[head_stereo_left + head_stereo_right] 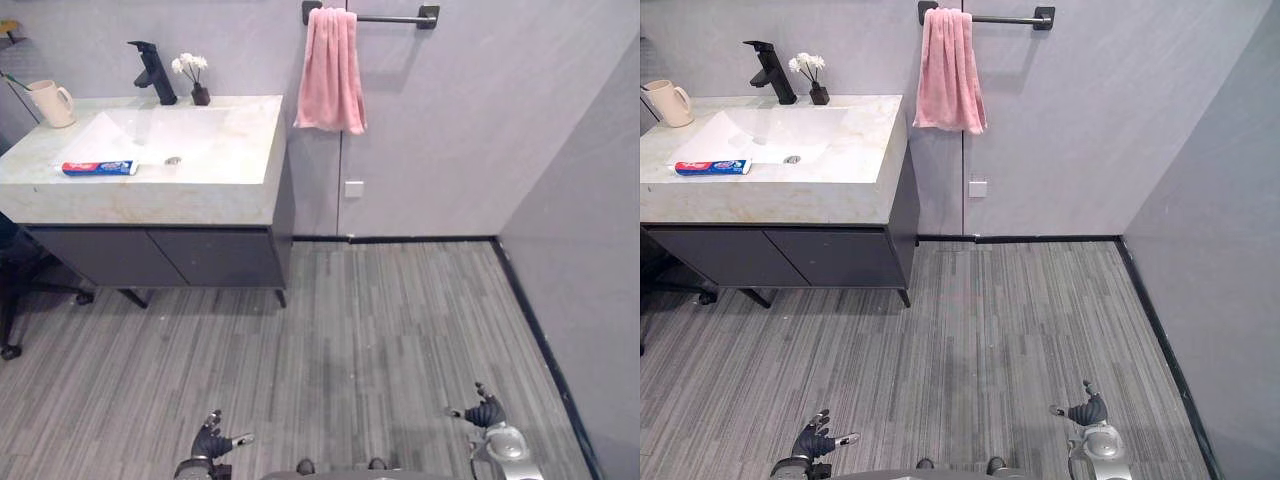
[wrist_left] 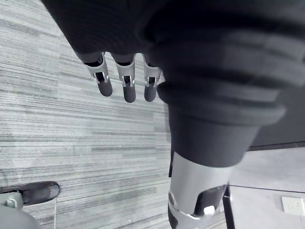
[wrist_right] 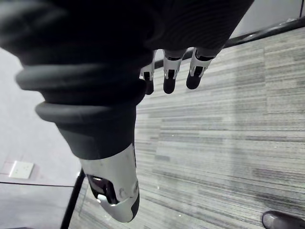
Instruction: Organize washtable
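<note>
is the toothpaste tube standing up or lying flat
Lying flat: the toothpaste tube rests lengthwise on the washtable.

The washtable runs out of view at its left end, and the chair below is half cut off. What's in the cup at the back left corner is too small to tell.

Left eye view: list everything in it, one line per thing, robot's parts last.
washtable: one, pale stone top with sink, upper left
cabinet: one, dark grey, under the washtable
toothpaste tube: one, red, white and blue, lying on the rim at the sink's front left
mug: one, cream, back left of the top
faucet: one, black, behind the sink
vase of flowers: one, dark vase, white flowers, right of the faucet
towel: one, pink, hanging on the rail
towel rail: one, black, on the wall
wall socket: one, white, below the towel
left hand: open, low over the floor
right hand: open, low over the floor
</note>
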